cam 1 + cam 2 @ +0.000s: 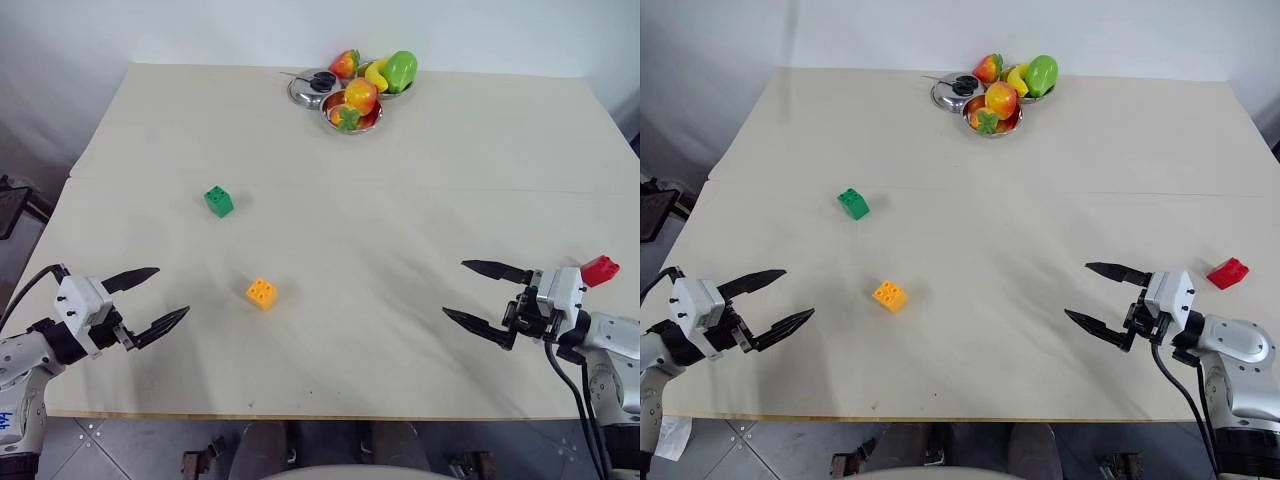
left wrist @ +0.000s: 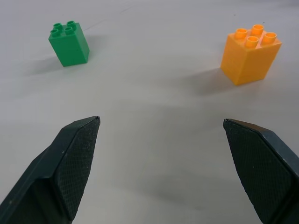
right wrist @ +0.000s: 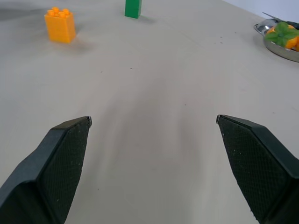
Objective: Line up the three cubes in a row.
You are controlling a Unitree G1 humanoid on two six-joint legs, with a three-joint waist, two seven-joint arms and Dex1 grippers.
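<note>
Red cube just beyond right claw

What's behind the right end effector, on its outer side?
The red cube lies on the table just beyond the right end effector, clear of its open fingers. From the left eye the wrist housing covers the cube's lower corner, so its full outline is hidden there.

On the table, two bricks lie left, one brick far right, bowls behind.
</note>
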